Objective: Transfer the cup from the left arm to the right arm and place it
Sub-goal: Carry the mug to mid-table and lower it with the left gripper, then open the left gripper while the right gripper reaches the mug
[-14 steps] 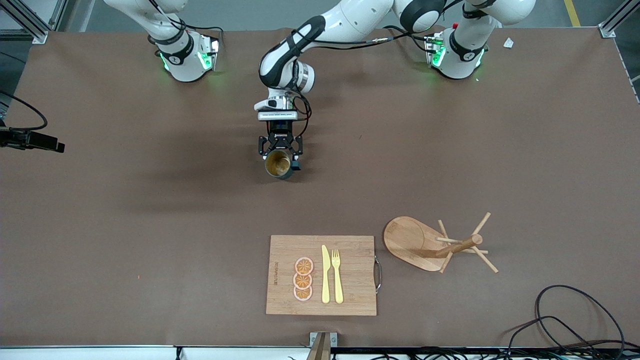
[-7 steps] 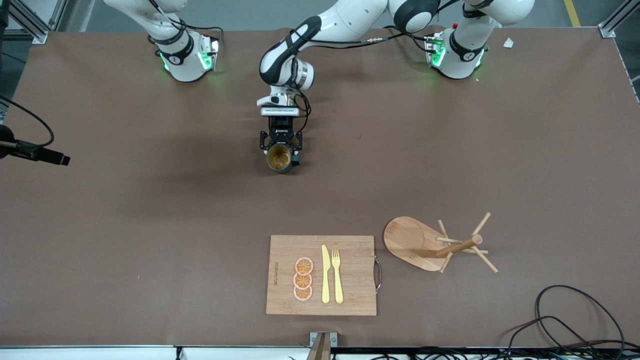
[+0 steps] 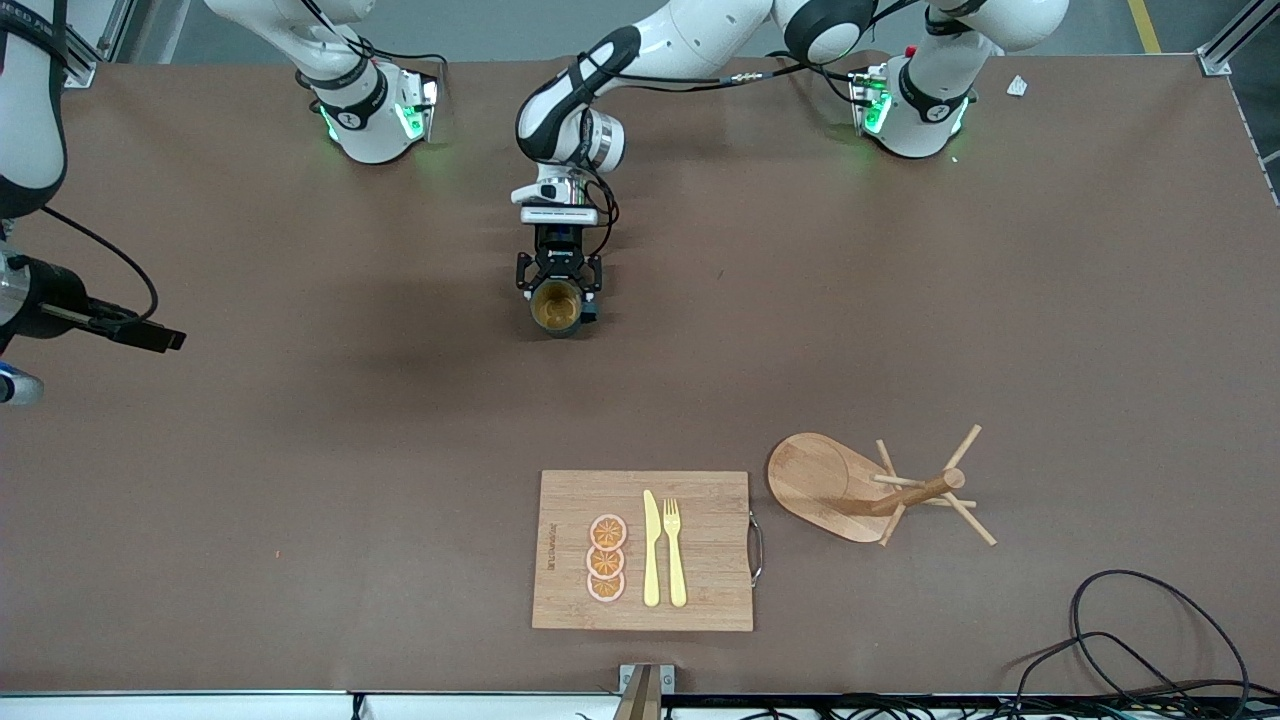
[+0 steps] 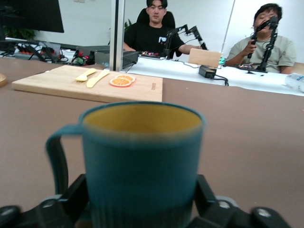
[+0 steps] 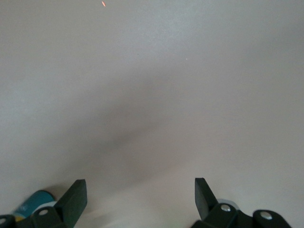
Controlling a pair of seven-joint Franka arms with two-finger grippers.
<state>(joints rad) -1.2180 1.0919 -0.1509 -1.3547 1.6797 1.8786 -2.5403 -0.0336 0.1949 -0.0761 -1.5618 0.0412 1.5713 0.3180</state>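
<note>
Cup (image 3: 557, 308) upright between the left gripper (image 3: 558, 296) jaws, mid-table (image 3: 300, 450) toward the bases' edge; grip cannot be told. Right gripper (image 5: 140, 187) spread, over the right arm's end. Brown surface; two seated people (image 4: 154, 28) in the room. Cup has shifted baseward; the right arm has advanced.

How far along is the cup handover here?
Done: the ribbed dark teal mug appears set upright on the brown table, left gripper around it. In hand: right gripper, open, hangs over the right arm's end. Left: right arm's pickup and placing.
</note>
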